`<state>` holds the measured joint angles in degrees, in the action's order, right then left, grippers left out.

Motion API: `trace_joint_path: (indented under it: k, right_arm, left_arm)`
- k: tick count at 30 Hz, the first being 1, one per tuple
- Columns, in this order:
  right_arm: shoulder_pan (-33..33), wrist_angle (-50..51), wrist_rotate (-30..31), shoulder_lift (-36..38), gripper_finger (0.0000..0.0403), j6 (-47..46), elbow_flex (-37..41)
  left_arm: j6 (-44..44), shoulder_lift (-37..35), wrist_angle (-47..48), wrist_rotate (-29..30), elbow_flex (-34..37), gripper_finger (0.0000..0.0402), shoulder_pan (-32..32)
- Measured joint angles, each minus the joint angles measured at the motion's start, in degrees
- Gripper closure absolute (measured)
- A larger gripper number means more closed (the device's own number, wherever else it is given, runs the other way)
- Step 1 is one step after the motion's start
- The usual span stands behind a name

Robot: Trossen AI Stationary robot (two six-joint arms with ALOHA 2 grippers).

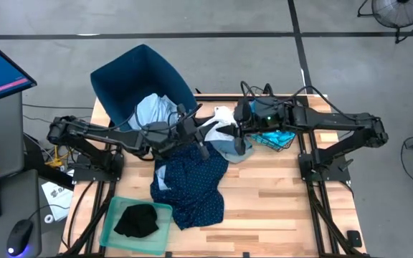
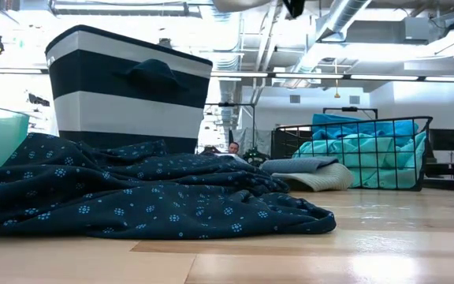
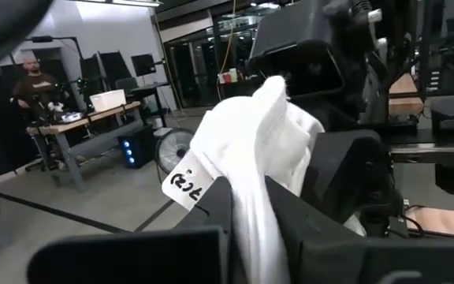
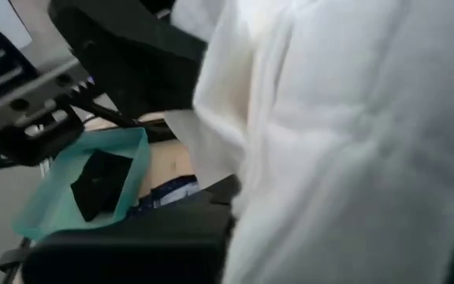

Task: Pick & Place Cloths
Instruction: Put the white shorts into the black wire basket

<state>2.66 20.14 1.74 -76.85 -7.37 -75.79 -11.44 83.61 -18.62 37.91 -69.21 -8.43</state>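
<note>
- Dotted navy cloth (image 2: 132, 189) fills the low camera's foreground, spread on the table (image 1: 278, 208) below and just to the near side of your left gripper (image 1: 192, 127)
- White cloth (image 3: 251, 158) hangs in the air between your two grippers, over the middle of the table: the left gripper's fingers are clamped on it, a labelled tag showing beside them
- Your right gripper (image 1: 239, 129) meets the same white cloth from the other side; its wrist camera is swamped by white fabric, and the fingers look closed into it, though the pinch itself is hidden
- Blue bin (image 1: 138, 79) stands just behind the left gripper with a pale blue cloth (image 1: 153, 107) inside; a green tray (image 1: 113, 215) holding a black cloth (image 1: 136, 220) sits well off on its near side
- Wire basket (image 2: 353, 154) of turquoise cloths (image 2: 345, 158) waits right under the right arm
- You appear to be mid-handover or spreading the white cloth between both arms; next, one gripper likely must let go cleanly so the other can carry it to its place without dragging the navy cloth
</note>
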Motion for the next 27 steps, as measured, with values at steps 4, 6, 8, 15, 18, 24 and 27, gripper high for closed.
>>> trace_joint_path:
  k: [4,6,8,15,18,24,27]
  right_arm:
    - [0.6,6.3,3.1,0.5,0.0375,-1.0,-2.8]
    - [1.3,11.1,5.9,1.0,0.0375,-0.1,-5.4]
    - [2.6,17.5,9.1,2.0,0.0375,0.6,-7.8]
    - [13.1,40.6,19.3,3.9,0.0375,1.4,-11.2]
    - [20.2,45.8,21.5,3.7,0.0375,2.1,-8.1]
    - [33.5,38.2,9.2,3.5,0.0376,7.5,6.0]
    - [38.3,32.0,1.1,3.5,0.0376,8.6,13.5]
  left_arm:
    - [0.1,0.0,0.9,-0.4,0.0,0.0338,-0.1]
    - [0.1,-0.7,2.4,-0.4,0.0,0.0312,-0.4]
    - [0.3,-1.2,3.1,-0.3,0.0,0.0284,-0.7]
    - [4.5,-1.9,5.5,1.3,0.0,0.0194,-0.9]
    - [6.1,-1.9,6.0,3.3,0.0,0.0176,-0.9]
    - [6.4,-1.9,6.3,4.1,0.0,0.0173,-0.9]
    - [6.4,-1.9,6.7,4.1,0.0,0.0179,-1.2]
